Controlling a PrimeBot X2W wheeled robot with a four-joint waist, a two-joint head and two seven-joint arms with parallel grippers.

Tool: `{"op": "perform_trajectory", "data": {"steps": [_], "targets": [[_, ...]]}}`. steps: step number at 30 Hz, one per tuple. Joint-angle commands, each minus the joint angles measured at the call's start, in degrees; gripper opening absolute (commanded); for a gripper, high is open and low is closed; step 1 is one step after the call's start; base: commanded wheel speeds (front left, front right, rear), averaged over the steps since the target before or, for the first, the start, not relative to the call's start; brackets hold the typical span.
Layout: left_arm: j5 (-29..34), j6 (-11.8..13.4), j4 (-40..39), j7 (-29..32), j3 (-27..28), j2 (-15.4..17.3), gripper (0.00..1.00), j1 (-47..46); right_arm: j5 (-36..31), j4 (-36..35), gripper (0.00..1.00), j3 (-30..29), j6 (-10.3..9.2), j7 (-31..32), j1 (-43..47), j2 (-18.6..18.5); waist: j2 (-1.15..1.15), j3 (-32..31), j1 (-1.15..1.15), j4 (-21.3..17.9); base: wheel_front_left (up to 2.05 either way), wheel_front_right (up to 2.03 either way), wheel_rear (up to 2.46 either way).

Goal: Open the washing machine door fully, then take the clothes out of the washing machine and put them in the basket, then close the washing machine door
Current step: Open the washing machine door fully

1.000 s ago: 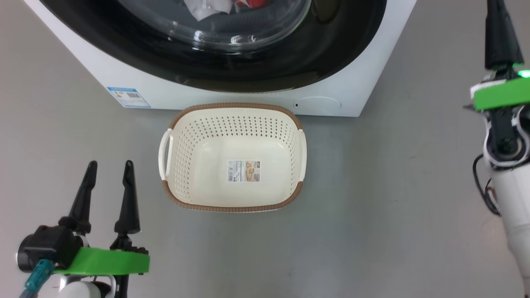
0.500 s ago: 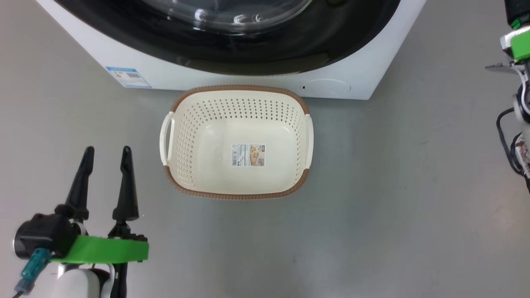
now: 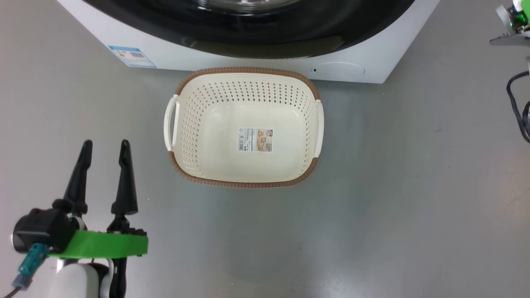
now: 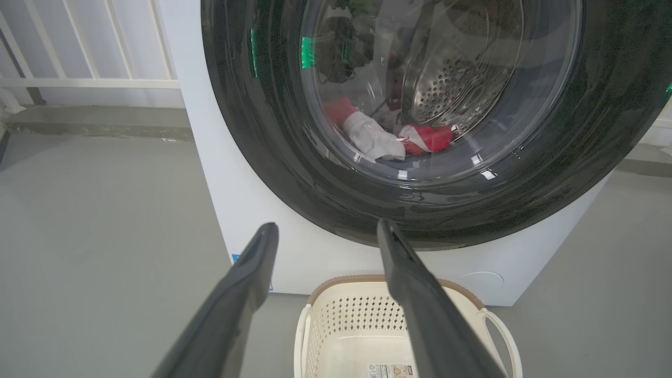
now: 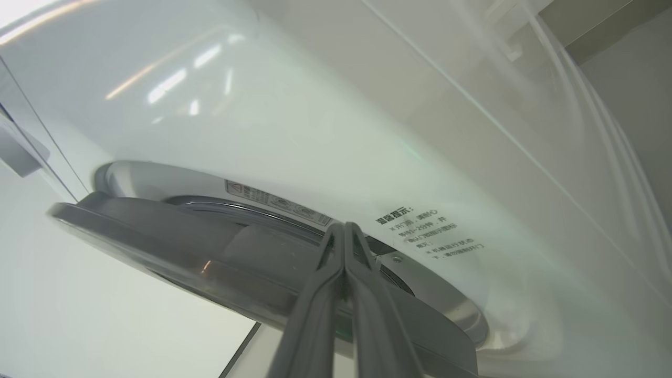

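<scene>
The head view's top edge is cutting off the washing machine (image 3: 186, 58), so I am missing most of the washing machine door (image 3: 265, 37). I am not managing to read the paper label (image 3: 255, 139) in the basket (image 3: 244, 184); too small. In the left wrist view a finger (image 4: 420, 299) of the left gripper (image 4: 328, 226) is covering part of the basket, and reflections are hiding part of the clothes (image 4: 378, 142). I am failing to tell whether the right gripper (image 5: 344, 227) is touching the washing machine door.

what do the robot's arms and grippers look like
The left gripper has two long, tapering black fingers on a bright green bracket. Behind it are a black cylindrical housing, a teal connector and a glossy white forearm. The right gripper has the same slim dark grey fingers. Its arm carries a green part and a looping black cable.
</scene>
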Motion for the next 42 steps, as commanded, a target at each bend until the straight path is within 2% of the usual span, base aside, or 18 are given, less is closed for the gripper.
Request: {"op": "perform_trajectory", "data": {"steps": [1,18,31,42], "targets": [[-0.2,-0.2,-1.5,-0.7,2.1,1.3,1.00,-1.6,0.4,-1.3,0.00,1.2,0.09,1.6,-1.7,-0.3,0.00,0.6,0.00,0.1,0.00,0.00,0.00],[-0.3,-0.2,-0.8,-0.7,1.8,1.0,1.00,-2.2,4.8,3.4,0.00,4.6,0.09,12.8,-8.5,-0.5,0.00,1.9,0.00,1.0,0.00,0.00,0.00],[-0.7,-0.2,-0.5,-0.7,1.7,0.6,1.00,-2.7,6.9,6.6,0.00,4.6,0.09,16.7,-11.7,0.2,0.00,2.9,0.00,2.3,0.00,0.00,0.00],[-0.3,-0.2,0.2,-0.7,2.3,0.4,1.00,-1.8,10.0,5.6,0.00,5.1,0.09,21.7,-8.2,1.8,0.00,0.3,0.00,1.7,0.00,0.00,0.00]]}}
